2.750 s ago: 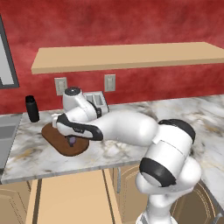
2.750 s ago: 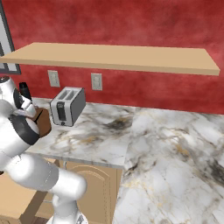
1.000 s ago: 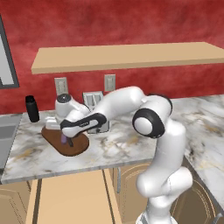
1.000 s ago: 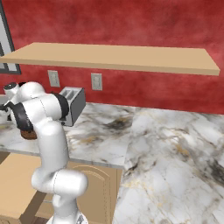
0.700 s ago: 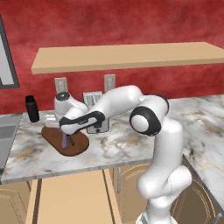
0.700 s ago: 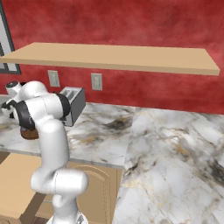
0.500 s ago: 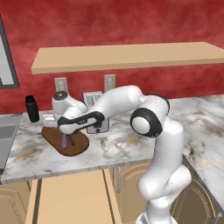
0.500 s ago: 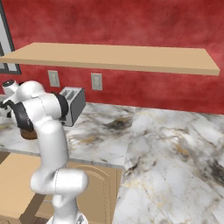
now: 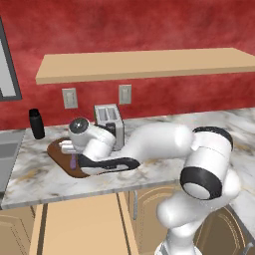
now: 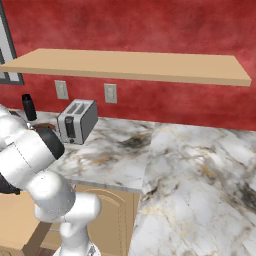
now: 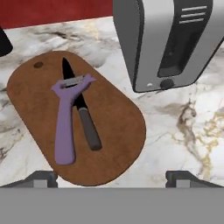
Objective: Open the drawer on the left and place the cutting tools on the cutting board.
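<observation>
In the hand view the dark-brown cutting board (image 11: 109,131) lies on the marble. The purple peeler (image 11: 65,122) rests on it, slanting across the slim dark knife (image 11: 85,124). My gripper (image 11: 112,178) hangs above the board's near end, open and holding nothing, its fingertips (image 11: 41,177) spread wide. From the left base view the gripper (image 9: 69,149) hovers over the cutting board (image 9: 57,152), with the peeler (image 9: 73,162) just below it. The drawer (image 9: 79,224) stands pulled out under the counter, its tan inside showing, and its corner (image 10: 12,220) appears at the lower left of the right base view.
A silver toaster (image 9: 107,119) stands right behind the board, close to my hand, shown also as the toaster (image 11: 170,39). A black bottle (image 9: 36,123) sits left of the board by the wall. A wooden shelf (image 9: 144,62) runs above the counter.
My gripper has opened and let go of the purple peeler, which now lies on the board across the knife. The hand has moved toward the counter's front edge and the elbow has swung down to the right.
</observation>
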